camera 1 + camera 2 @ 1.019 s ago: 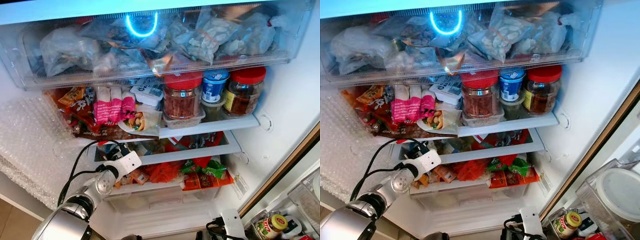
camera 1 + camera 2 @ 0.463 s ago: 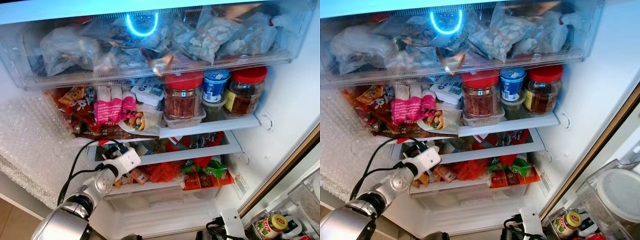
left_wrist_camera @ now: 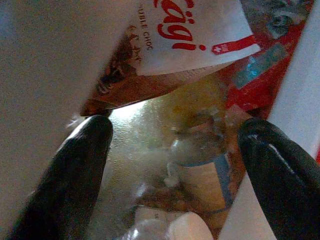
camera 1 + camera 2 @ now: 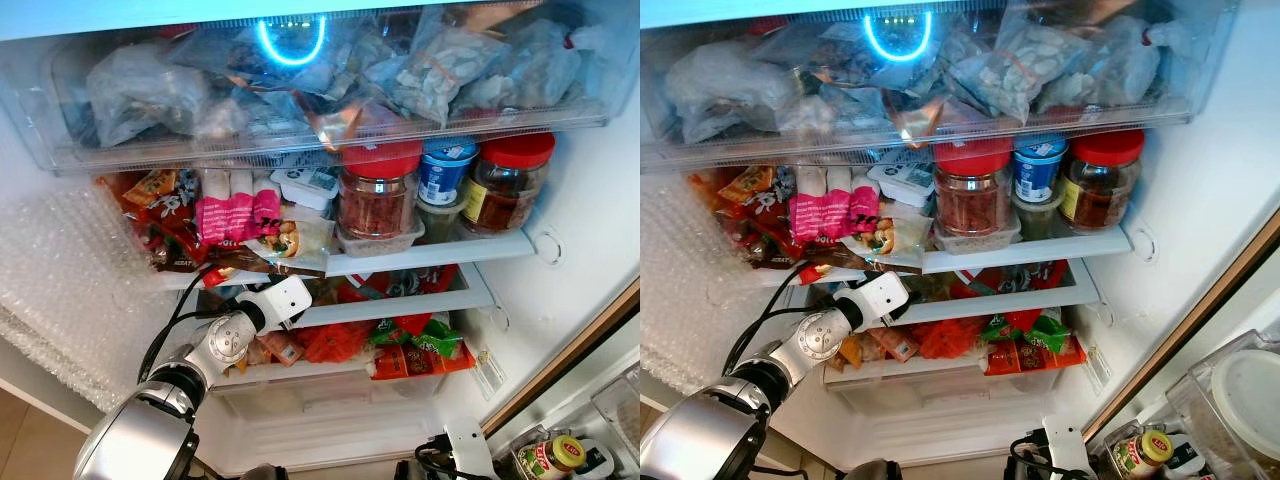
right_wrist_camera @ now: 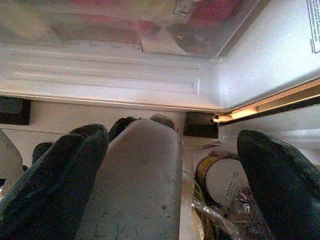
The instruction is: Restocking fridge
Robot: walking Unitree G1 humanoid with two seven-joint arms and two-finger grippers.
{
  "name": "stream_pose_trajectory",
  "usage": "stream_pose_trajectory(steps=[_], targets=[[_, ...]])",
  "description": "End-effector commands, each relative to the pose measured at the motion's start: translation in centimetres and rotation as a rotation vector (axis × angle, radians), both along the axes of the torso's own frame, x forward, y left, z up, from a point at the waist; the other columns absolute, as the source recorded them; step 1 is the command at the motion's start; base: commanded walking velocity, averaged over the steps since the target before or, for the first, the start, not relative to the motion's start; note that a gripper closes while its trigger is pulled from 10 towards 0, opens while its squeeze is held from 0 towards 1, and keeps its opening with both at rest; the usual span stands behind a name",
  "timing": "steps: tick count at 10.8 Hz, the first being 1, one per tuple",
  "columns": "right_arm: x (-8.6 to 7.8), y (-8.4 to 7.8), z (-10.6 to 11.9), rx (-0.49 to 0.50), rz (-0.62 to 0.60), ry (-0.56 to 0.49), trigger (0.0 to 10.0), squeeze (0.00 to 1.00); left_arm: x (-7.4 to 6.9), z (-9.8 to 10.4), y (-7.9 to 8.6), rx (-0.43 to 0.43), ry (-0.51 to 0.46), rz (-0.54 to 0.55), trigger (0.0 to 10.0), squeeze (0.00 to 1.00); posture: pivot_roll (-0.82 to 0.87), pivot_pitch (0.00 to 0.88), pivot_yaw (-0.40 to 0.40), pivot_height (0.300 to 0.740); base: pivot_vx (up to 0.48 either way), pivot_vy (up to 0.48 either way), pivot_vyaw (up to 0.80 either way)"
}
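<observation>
The top shelf (image 4: 430, 256) carries two red-lidded jars (image 4: 378, 195), a blue-lidded tub (image 4: 445, 172) and snack packets (image 4: 235, 215). The middle shelf (image 4: 400, 305) holds red packets, and the bottom one (image 4: 300, 372) has orange and green packets (image 4: 415, 350).

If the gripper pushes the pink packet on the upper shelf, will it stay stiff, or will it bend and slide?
The pink packet looks like soft film, so it would probably crumple rather than hold its shape. It lies on a pile of other snack bags, so a push may shift them together. It seems light for its size, though its contents cannot be seen.
</observation>
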State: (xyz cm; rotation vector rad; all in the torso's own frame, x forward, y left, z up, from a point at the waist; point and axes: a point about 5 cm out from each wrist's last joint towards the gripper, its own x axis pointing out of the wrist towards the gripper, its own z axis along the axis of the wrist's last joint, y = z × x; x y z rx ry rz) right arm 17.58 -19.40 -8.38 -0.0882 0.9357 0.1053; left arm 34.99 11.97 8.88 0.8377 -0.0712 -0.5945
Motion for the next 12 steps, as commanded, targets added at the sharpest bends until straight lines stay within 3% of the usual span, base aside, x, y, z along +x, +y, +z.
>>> stream_pose_trajectory(steps=[1, 2, 6, 7, 9, 12], targets=[[-2.3, -0.5, -1.1, -0.013, -0.019, 0.101, 10.0, 0.00, 0.0, 0.4, -0.4, -0.026, 0.007, -0.042, 10.0, 0.00, -0.10, 0.000, 0.048, 0.644, 0.000, 0.000, 0.00], [-2.3, -0.4, -1.1, -0.011, -0.018, 0.102, 10.0, 0.00, -0.2, 0.3, -0.8, -0.092, 0.051, -0.066, 10.0, 0.00, -0.09, 0.000, 0.050, 0.644, 0.000, 0.000, 0.00], [-2.1, -0.4, -1.0, -0.009, -0.025, 0.102, 10.0, 0.00, -1.5, -0.4, -1.9, -0.209, 0.129, -0.166, 10.0, 0.00, -0.09, 0.000, 0.054, 0.644, 0.000, 0.000, 0.00], [-2.1, -0.4, -1.0, -0.006, -0.025, 0.103, 10.0, 0.00, -2.0, -0.8, -2.1, -0.341, 0.202, -0.169, 10.0, 0.00, -0.08, 0.000, 0.056, 0.644, 0.000, 0.000, 0.00], [-2.0, -0.4, -1.0, -0.004, -0.022, 0.102, 10.0, 0.00, -2.4, -1.0, -1.5, -0.479, 0.220, -0.117, 10.0, 0.00, -0.07, 0.007, 0.053, 0.644, 0.000, 0.000, 0.00], [-1.9, -0.5, -0.9, -0.007, -0.007, 0.102, 10.0, 0.00, -4.5, -2.5, -0.5, -0.622, 0.288, -0.056, 10.0, 0.00, -0.05, 0.012, 0.053, 0.644, 0.000, 0.000, 0.00]])
